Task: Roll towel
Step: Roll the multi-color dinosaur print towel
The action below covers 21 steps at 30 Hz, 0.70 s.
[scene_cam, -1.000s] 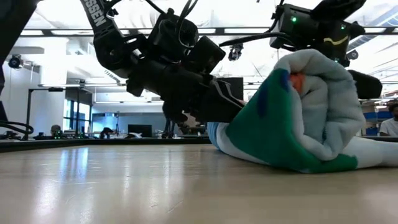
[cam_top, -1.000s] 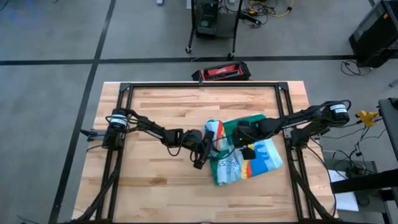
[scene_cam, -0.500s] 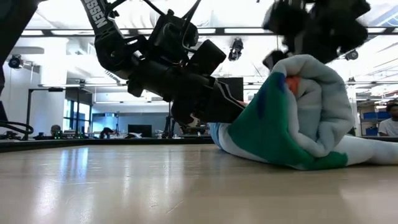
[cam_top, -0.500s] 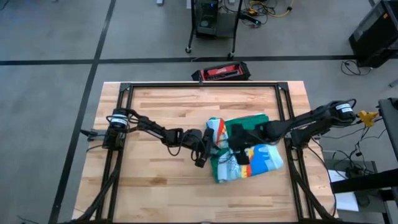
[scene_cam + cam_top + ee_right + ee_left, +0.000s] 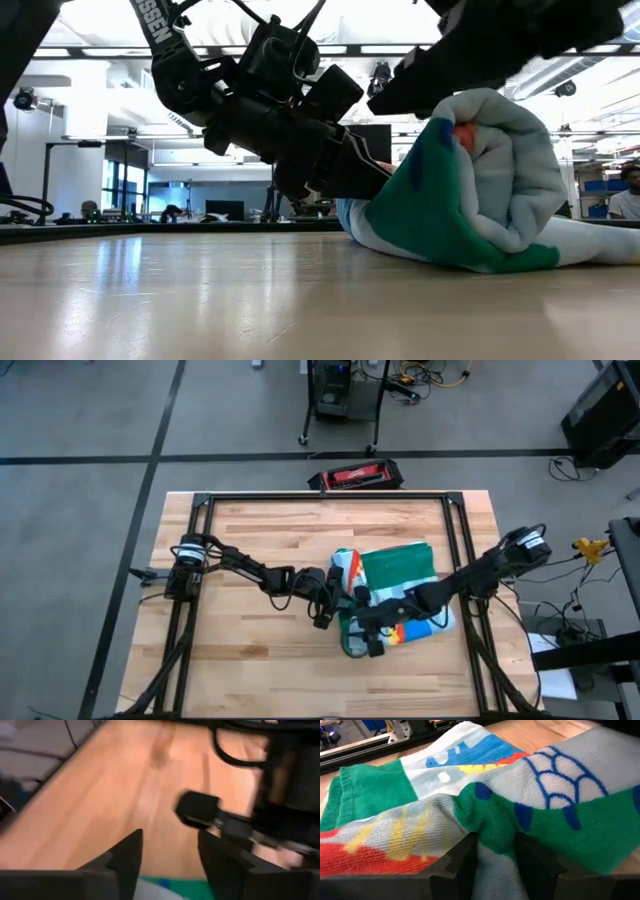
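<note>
The towel [image 5: 400,585] lies bunched and partly rolled on the wooden table, right of centre. Its dinosaur print and green border show, and the bottom of the roll [image 5: 480,190] rests on the wood. My left gripper [image 5: 335,605] is at the roll's left end, shut on the cloth [image 5: 485,785]. My right gripper [image 5: 372,635] is open over the towel's near left part. In the right wrist view [image 5: 170,837] a strip of green cloth shows low between its fingers. I cannot tell whether it touches the towel. My left gripper pinches a bunched fold of the towel [image 5: 492,827] between its two fingers, at the roll's left end where green border meets striped face. Several layers are gathered in the fold. The fingers come from the table's left, slanting down. The roll stays on the table.
A red and black case [image 5: 355,477] lies at the table's far edge. Black frame rails [image 5: 320,497] run along the far side and both sides. Bare wood [image 5: 250,650] lies left of and nearer than the towel.
My right gripper has gone from over the towel's middle toward the table's near edge and left, ending over the roll's near left part. My left gripper has kept its hold, and the towel has stayed in place.
</note>
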{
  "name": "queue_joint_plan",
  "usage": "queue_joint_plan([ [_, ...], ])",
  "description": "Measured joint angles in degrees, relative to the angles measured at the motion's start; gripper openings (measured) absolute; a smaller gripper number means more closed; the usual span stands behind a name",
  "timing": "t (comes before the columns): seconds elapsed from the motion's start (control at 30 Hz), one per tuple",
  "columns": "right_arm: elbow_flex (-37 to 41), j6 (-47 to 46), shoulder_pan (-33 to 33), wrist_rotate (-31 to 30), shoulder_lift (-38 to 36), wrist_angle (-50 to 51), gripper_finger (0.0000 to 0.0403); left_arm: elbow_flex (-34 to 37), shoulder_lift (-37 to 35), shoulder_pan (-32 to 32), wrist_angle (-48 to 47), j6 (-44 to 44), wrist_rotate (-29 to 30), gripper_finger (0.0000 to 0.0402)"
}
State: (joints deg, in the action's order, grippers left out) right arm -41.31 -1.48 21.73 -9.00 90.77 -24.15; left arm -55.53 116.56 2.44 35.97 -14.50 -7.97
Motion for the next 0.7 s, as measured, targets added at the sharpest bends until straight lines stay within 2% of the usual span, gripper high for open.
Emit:
queue_joint_plan([
  [0.1, 2.65, 0.39, 0.29, 0.18, 1.67, -5.95, 0.0102, -0.04, -0.03, 0.0, -0.6, 0.01, -0.04, 0.0124],
  [0.23, 6.2, -2.93, 0.48, -0.02, 3.31, -9.06, 0.0029, -0.02, -0.03, -0.09, -0.78, -0.73, -0.08, 0.0127],
  [0.3, 7.78, -3.98, 0.8, 0.14, 4.4, -10.84, 0.0007, 0.03, -0.03, -0.11, -0.24, -1.08, 0.23, 0.0126],
  [0.5, 9.5, -7.09, 0.64, 0.62, 7.42, -13.89, 0.0022, 0.15, -1.68, -1.02, 0.72, -0.99, 6.9, 0.012],
  [0.7, 9.79, -7.26, 0.66, 1.37, 7.4, -13.67, 0.0012, -2.9, -1.8, -6.05, 1.4, 0.35, 8.9, 0.0119],
])
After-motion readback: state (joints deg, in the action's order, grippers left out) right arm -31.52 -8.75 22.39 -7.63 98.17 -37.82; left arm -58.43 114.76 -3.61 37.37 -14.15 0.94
